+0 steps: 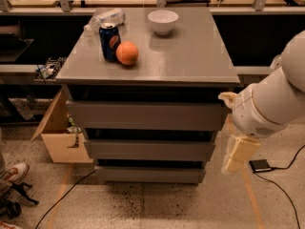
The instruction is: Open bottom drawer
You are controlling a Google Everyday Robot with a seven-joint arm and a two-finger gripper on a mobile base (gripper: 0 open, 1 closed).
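Observation:
The grey cabinet (190,61) has three handleless drawer fronts, each lower one narrower. The bottom drawer (150,174) is the narrowest and shortest front, just above the floor, and it is closed flush. The middle front (150,150) and the top front (145,116) are closed too. My gripper (237,155) is a cream part hanging from the white arm (271,104). It hangs beside the cabinet's right side, at the height of the middle and bottom drawers, a little right of the bottom front's right end. It touches nothing.
On the cabinet top stand a blue can (109,42), an orange (127,53), a white bowl (163,21) and a lying plastic bottle (107,18). An open cardboard box (59,140) sits at the cabinet's left. A black device (260,165) with cable lies on the floor at right.

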